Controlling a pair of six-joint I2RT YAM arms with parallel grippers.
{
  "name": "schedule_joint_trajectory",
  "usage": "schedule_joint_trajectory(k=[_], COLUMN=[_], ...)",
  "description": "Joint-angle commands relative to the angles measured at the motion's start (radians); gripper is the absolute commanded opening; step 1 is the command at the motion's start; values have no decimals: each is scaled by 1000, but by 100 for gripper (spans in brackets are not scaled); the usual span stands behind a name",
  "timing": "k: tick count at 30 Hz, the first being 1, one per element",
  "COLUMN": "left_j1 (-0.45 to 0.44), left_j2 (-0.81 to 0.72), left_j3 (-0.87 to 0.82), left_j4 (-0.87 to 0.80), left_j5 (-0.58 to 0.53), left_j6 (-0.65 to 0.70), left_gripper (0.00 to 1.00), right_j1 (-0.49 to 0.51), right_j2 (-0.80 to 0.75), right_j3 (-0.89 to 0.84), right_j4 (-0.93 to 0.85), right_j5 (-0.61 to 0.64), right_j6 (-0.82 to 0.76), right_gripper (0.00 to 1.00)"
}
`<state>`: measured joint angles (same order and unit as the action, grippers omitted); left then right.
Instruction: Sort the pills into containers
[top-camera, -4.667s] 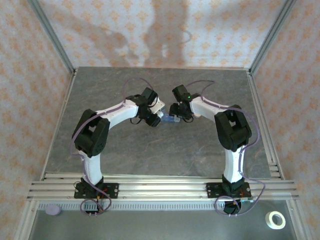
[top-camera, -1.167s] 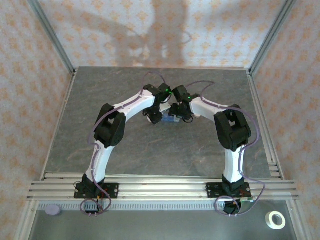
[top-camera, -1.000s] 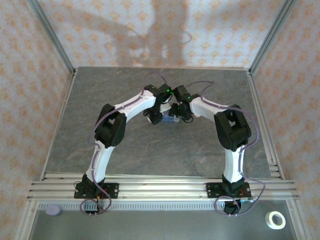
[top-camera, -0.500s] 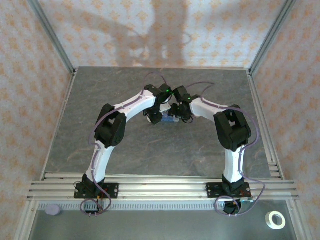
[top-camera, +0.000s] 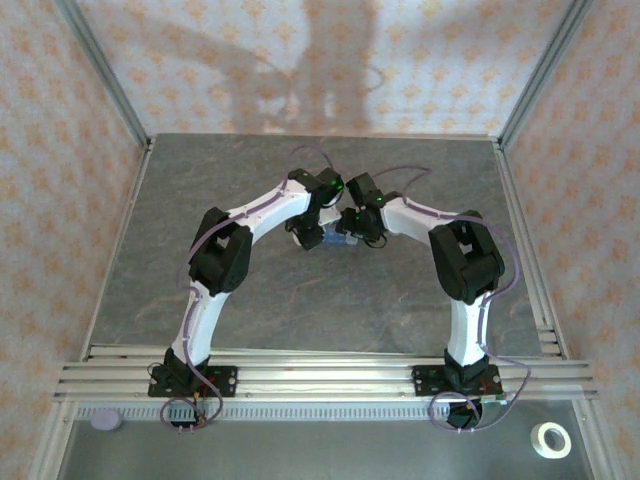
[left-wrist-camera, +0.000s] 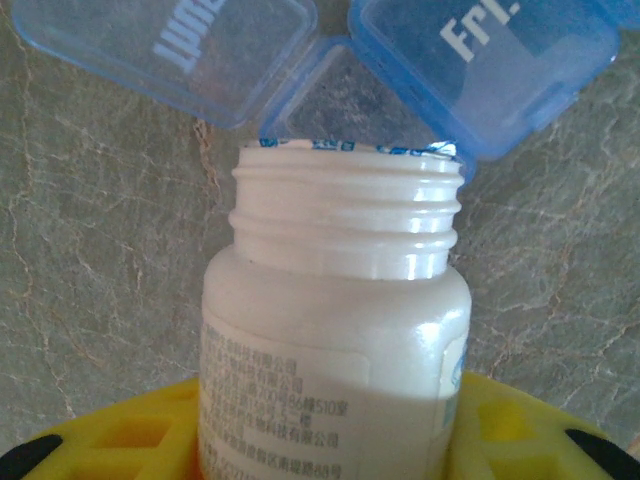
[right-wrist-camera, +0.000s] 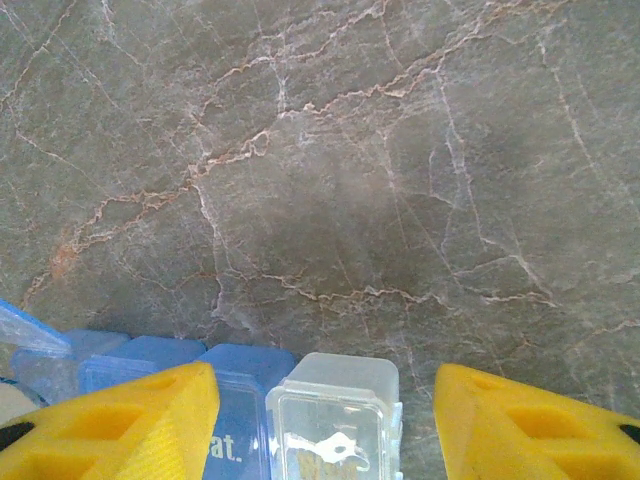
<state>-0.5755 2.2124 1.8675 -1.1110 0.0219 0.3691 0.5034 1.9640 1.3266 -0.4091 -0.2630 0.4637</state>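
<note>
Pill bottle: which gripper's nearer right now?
Left. The left gripper holds the white pill bottle between its fingers, mouth at the blue pill organiser's open lids. The right gripper sits apart from it, over the organiser's clear end compartment.

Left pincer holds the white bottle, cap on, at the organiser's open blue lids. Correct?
No: the cap is off. Left wrist view shows bare threads and an open mouth on the white bottle, held by the left pincer at the open blue lids.
</note>
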Motion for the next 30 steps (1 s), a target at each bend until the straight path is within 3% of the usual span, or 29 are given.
schedule_joint_trajectory(k=[1, 30], left_j1=[11, 29], left_j2=[-52, 1], left_j3=[6, 92], left_j4=[-56, -136], left_j5=[4, 22], left_j6=[27, 43], left_gripper=[0, 0], right_j1=[10, 21], right_j2=[-7, -7], right_j3=[-16, -32], right_j4=[-50, -42], right_j5=[-2, -15], right_j6=[2, 15], right_gripper=[60, 59])
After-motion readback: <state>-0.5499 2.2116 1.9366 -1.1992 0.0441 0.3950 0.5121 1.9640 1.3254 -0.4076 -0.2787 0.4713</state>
